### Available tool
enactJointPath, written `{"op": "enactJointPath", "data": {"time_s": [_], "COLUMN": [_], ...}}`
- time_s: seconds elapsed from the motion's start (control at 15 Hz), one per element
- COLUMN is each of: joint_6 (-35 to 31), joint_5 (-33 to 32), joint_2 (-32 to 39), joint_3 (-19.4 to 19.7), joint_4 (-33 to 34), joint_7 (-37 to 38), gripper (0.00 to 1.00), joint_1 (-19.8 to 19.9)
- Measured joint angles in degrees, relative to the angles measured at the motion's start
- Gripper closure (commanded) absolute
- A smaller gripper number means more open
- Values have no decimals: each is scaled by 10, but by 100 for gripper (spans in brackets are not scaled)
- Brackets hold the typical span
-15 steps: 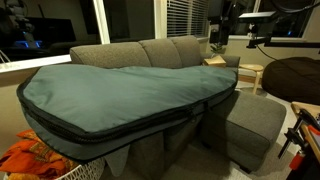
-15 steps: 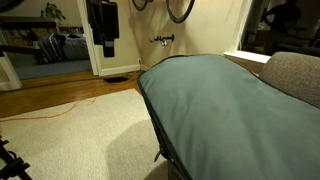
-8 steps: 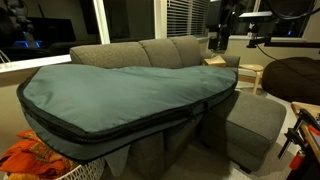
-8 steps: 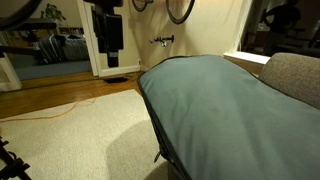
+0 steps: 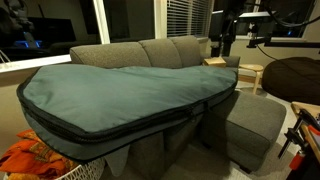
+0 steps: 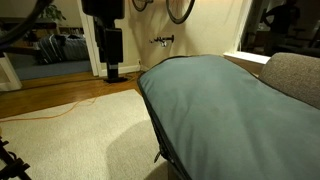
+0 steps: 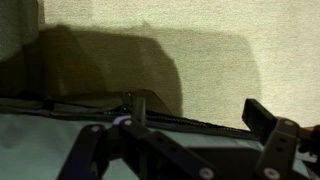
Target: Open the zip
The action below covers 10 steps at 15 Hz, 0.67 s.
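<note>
Hand (image 7: pixel 200 112) is hanging wide open and empty above the zip (image 7: pixel 60 103); I am risking pinching bag (image 5: pixel 120 90) fabric instead.

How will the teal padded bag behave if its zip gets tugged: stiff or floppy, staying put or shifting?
Probably fairly stiff: the teal padded bag holds its long flat shape across the grey sofa and overhangs its seat edge. The zip follows that firm curved side, so it may barely buckle when tugged. Its bulk likely keeps it from sliding far.
</note>
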State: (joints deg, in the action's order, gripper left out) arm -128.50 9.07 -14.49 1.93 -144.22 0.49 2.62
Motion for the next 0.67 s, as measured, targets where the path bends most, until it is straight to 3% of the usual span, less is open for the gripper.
{"op": "enactJointPath", "data": {"time_s": [0.33, 0.67], "joint_6": [0, -22], "joint_5": [0, 0], "joint_2": [6, 70], "joint_3": [-1, -1], "joint_4": [1, 4], "joint_7": [0, 0], "gripper": [0, 0], "joint_1": [-2, -2]}}
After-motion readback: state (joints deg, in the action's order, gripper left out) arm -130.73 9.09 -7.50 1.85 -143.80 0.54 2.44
